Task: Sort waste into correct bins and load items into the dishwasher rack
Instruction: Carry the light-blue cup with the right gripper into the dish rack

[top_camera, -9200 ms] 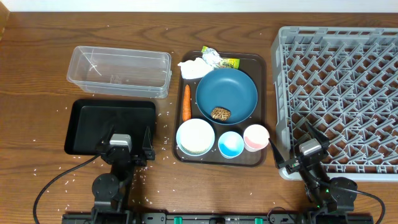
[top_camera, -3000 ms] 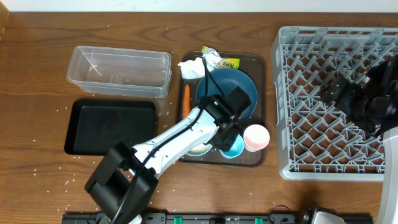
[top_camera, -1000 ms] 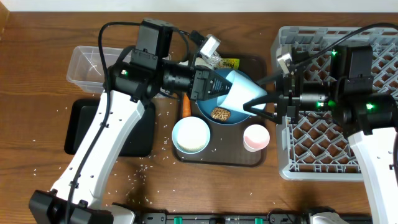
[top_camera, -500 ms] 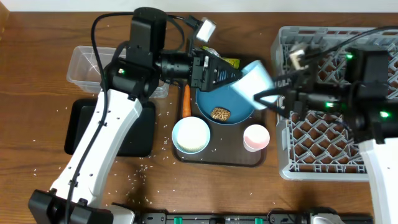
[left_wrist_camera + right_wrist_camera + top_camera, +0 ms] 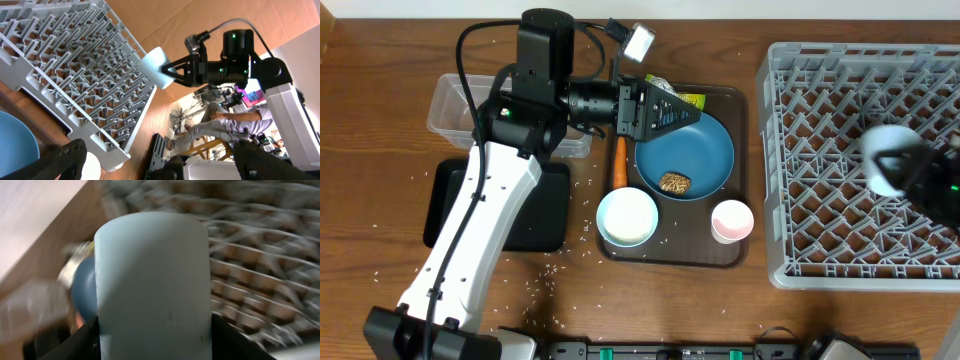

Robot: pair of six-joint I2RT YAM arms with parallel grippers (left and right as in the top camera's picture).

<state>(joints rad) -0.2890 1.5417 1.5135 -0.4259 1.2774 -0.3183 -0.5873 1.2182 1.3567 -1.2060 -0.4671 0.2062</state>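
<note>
loose rice grains (image 5: 545, 275) lie scattered on the near part of the table (image 5: 700, 300). just beyond them, the front of the dark-brown tray (image 5: 670, 255) carries the white bowl (image 5: 629, 217) and, to its right, the pink cup (image 5: 731, 219), both upright. the black tub (image 5: 550, 205) sits left of the tray, partly under the left arm. behind the bowl, the dark-blue plate (image 5: 705, 155) holds the brown food lump (image 5: 674, 182), and the carrot (image 5: 619, 168) lies on the tray by the plate's left edge. the left gripper (image 5: 160, 155) hovers over the plate's far-left rim with its jaws spread wide and nothing between them. the clear tub (image 5: 455, 105) stands further back on the left, and a bit of the yellow-green wrapper (image 5: 690, 100) shows at the tray's far edge. to the right, the right gripper (image 5: 150, 345) clamps the light-blue cup (image 5: 883, 148) by its sides, holding it raised above the right half of the grey dishwasher rack (image 5: 820, 120). the right wrist view is blurred.
</note>
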